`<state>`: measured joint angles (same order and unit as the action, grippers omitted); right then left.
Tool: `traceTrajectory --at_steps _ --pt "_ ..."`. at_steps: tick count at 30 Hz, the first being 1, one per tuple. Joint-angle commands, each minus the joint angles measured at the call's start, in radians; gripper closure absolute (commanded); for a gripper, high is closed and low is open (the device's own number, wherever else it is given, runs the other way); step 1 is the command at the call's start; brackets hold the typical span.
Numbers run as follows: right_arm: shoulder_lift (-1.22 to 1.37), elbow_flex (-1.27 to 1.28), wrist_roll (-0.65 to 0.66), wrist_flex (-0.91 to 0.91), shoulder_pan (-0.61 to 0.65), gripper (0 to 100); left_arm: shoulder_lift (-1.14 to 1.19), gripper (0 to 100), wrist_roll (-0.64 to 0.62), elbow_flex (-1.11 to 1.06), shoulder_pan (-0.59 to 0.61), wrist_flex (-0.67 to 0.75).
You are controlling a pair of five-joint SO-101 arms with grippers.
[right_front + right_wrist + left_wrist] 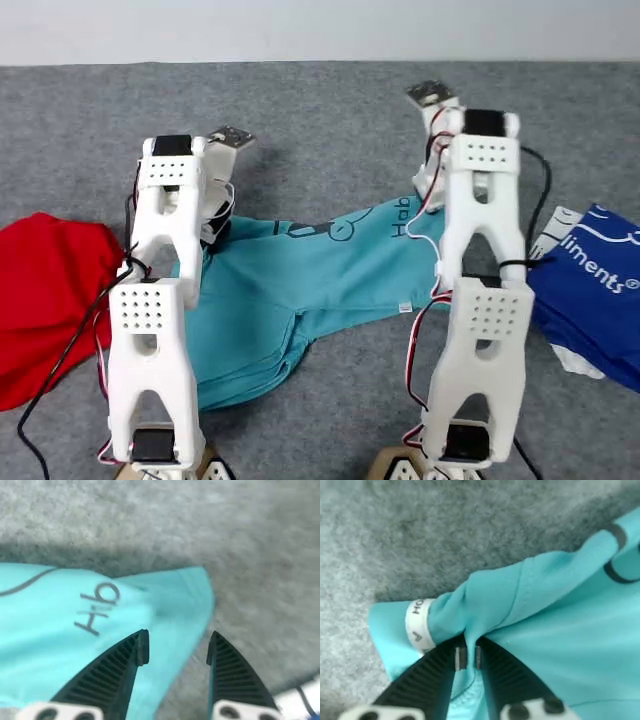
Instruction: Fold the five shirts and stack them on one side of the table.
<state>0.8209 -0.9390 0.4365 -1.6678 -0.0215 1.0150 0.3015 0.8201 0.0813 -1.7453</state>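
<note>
1. The teal shirt (300, 285) lies crumpled across the middle of the grey table (330, 110), between a red shirt (45, 290) and a blue shirt (590, 290).
2. The left gripper (469, 649) is clamped tight on a bunched fold of teal cloth, just beside a white label (417, 622).
3. The right gripper (178, 642) gapes wide and grips nothing, with one finger over the shirt's printed edge and the other over bare table.
4. The cloth looks light, soft and limp (it will probably sag and bunch wherever unsupported), so two holds seem wise.
5. Hemmed edges or corners look the surest places to pinch, with the cloth kept taut between the arms.
</note>
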Motion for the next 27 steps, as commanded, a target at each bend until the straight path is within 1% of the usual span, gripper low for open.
traceTrajectory --at_steps 1,4,6,12,15,20,27 --pt "-0.119 -0.055 0.011 -0.058 -0.019 79.8 -0.06 99 -0.044 0.019 -0.017 -0.008" --pt "-0.136 -0.049 0.044 -0.125 -0.016 80.1 -0.124 99 -0.054 0.019 -0.035 -0.008" --pt "-0.142 -0.031 0.046 -0.133 -0.024 80.6 -0.167 99 -0.054 0.021 -0.037 -0.008" --pt "-0.188 0.121 0.081 -0.131 -0.054 92.5 -0.264 99 -0.052 0.016 -0.038 -0.008" --pt "-0.234 0.241 0.086 -0.131 -0.068 94.5 -0.292 99 -0.052 0.004 -0.04 -0.011" --pt "-0.328 0.407 0.083 -0.13 -0.102 94.7 -0.393 91 -0.046 -0.148 -0.04 -0.011" --pt "-0.443 0.598 0.081 -0.128 -0.145 94.8 -0.569 89 0.008 -0.355 -0.031 -0.009"
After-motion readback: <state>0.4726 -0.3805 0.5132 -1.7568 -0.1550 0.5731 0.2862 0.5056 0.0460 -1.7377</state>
